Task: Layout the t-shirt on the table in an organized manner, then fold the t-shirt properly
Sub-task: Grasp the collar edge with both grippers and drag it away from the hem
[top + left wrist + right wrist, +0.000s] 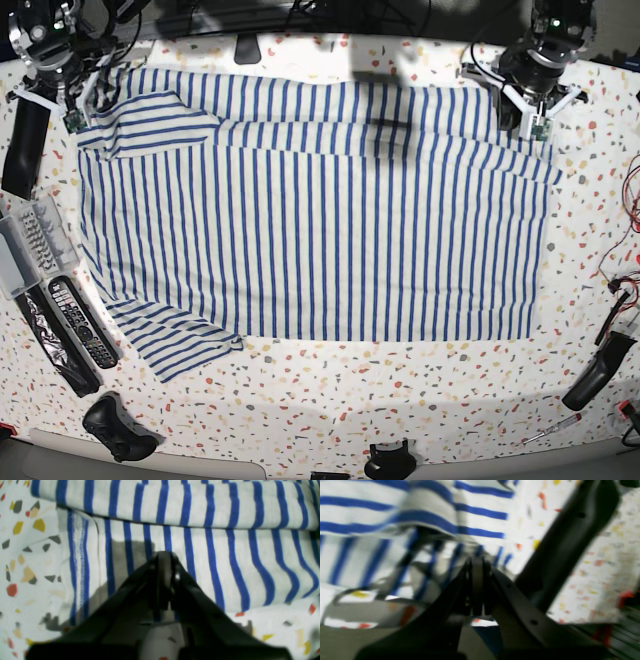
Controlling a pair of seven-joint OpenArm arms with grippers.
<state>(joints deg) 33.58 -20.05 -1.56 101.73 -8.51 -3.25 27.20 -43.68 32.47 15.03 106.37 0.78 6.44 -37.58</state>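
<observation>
So the t-shirt (pixel 320 210) is lying spread across the table (pixel 400 400) (one far strip already doubled over); left gripper (pixel 163 555) and right gripper (pixel 477 562) are both pinched closed, holding its far edge, with most folds remaining.

White t-shirt (pixel 320 220) carries thin blue stripes; the white table (pixel 400 400) is speckled red, orange, grey, black.

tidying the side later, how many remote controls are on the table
2, side by side at the table's left edge in the base view: one remote control and another. Others may be hidden.
</observation>
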